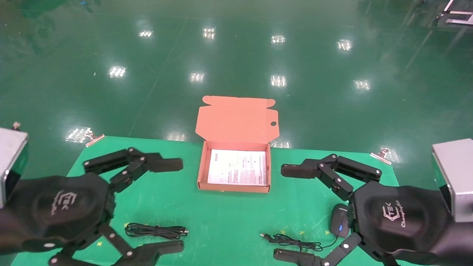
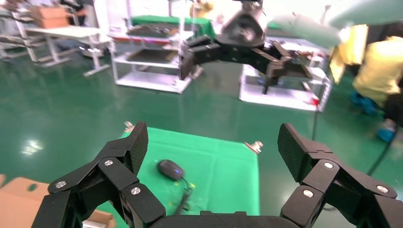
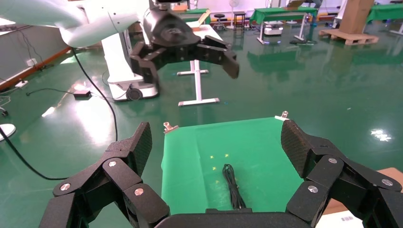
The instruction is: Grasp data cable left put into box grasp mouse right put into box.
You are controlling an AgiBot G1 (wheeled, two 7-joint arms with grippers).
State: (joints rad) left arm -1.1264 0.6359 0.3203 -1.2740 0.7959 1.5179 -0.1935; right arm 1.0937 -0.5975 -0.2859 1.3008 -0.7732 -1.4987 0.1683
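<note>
From the head camera you had the whole layout: the box (image 1: 234, 173) sat open at the far middle of the green table (image 1: 221, 218), lid raised, a white printed sheet (image 1: 237, 167) on its bottom. The data cable (image 1: 155, 231) lay coiled on the near left part of the mat, just beside the lower finger of the left gripper (image 1: 177, 205), which hung above the table with its jaws spread wide and nothing held. The right gripper (image 1: 286, 212) was likewise wide open and empty on the right side, and its body covered part of the mouse (image 1: 339, 221), whose loose cord (image 1: 295, 243) trailed left toward the near edge.

The left wrist camera gave you what the head view hid: the mouse (image 2: 170, 169) in full, lying free on the mat, with the right gripper (image 2: 228, 59) aloft beyond it. The right wrist camera showed the data cable (image 3: 233, 186) lying lengthwise between its own fingers (image 3: 138, 145), and the left gripper (image 3: 190, 57) raised opposite. Metal clips (image 1: 94, 138) held the mat's far corners. Behind, you could see shelving racks (image 2: 152, 52) and a person in yellow (image 2: 378, 76) on the green floor.
</note>
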